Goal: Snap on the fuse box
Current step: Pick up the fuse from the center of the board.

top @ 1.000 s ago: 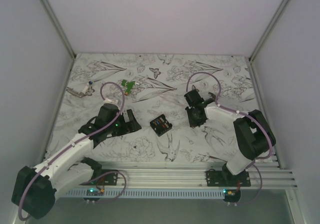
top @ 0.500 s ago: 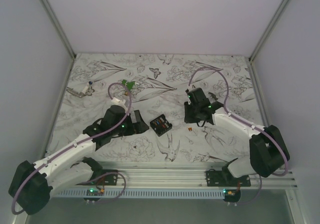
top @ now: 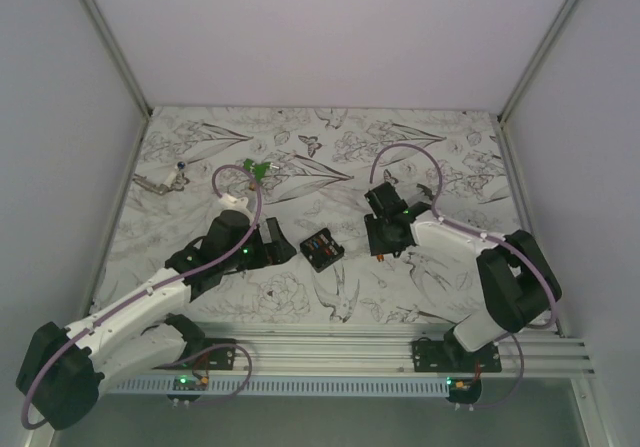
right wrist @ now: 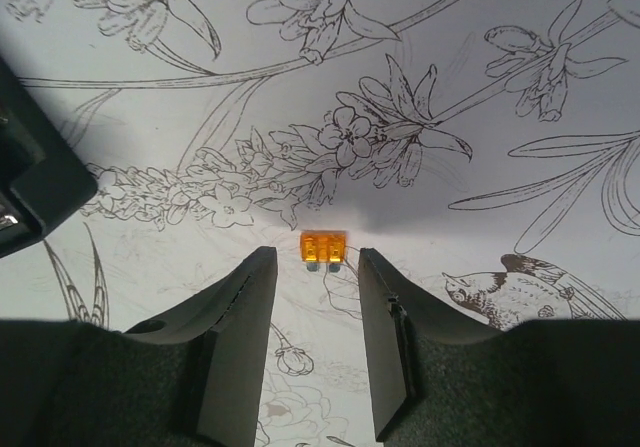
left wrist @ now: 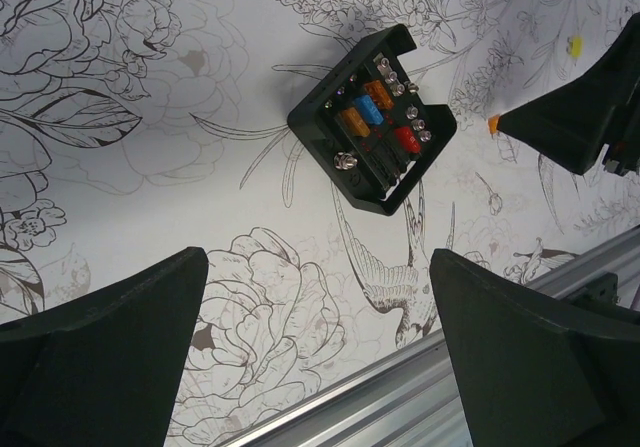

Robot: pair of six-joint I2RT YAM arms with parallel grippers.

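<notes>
Saw fuse box (top: pixel 322 248) lying on table (top: pixel 200 152) between left gripper (top: pixel 278 242), spread wide and empty, and right gripper (right wrist: pixel 312 267), parted, empty, tips flanking orange fuse (right wrist: pixel 323 246) without touching.

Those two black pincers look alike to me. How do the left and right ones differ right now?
The left pincer gapes wide; the right pincer stands much narrower. The left points at the fuse box, which lies well ahead of it; the right has a loose orange fuse lying at its fingertips. Both are black, and neither grips anything.
</notes>
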